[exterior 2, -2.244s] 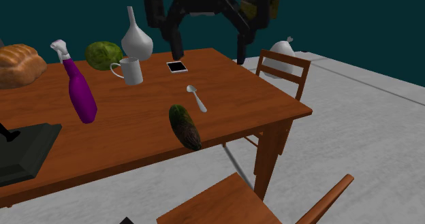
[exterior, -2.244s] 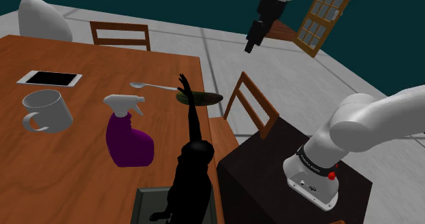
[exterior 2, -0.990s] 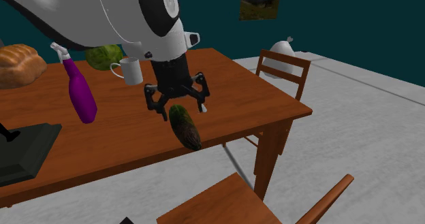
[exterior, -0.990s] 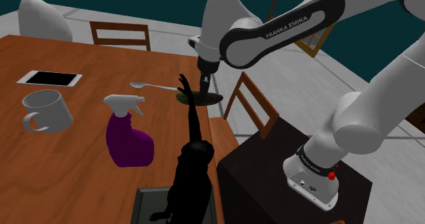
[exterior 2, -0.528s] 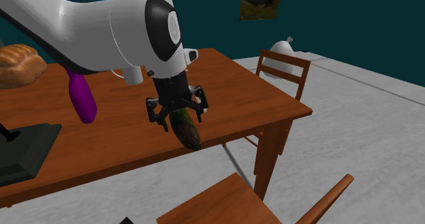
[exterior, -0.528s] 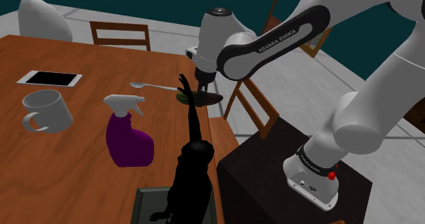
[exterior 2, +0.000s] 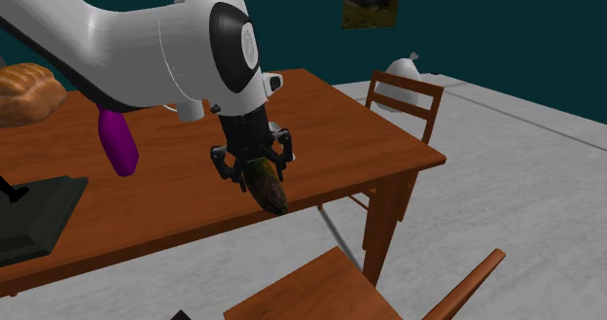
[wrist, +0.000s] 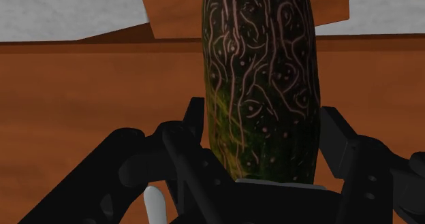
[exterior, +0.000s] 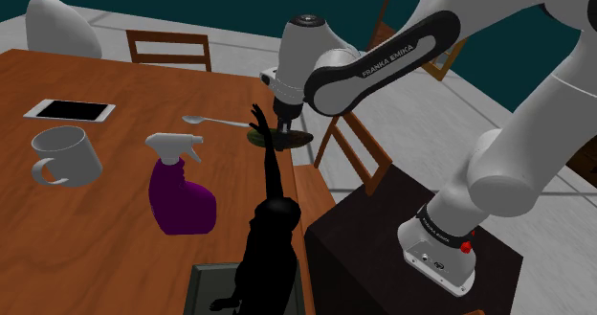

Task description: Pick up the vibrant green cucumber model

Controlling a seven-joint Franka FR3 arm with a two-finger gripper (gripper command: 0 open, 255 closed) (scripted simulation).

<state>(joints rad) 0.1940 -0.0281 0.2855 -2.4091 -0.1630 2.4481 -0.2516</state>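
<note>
Here the tool (wrist: 264, 117) pinches a dark green cucumber (wrist: 262, 66), netted with pale pinkish veins and yellowish streaks, on the table (wrist: 82, 120).

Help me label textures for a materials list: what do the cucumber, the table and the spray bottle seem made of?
The cucumber has matte dark green skin with pale veining and dots; its actual material is unclear. The table looks like brown wood, with faint grain and low sheen. The spray bottle has a smooth purple body and a pale trigger head, probably plastic.
</note>
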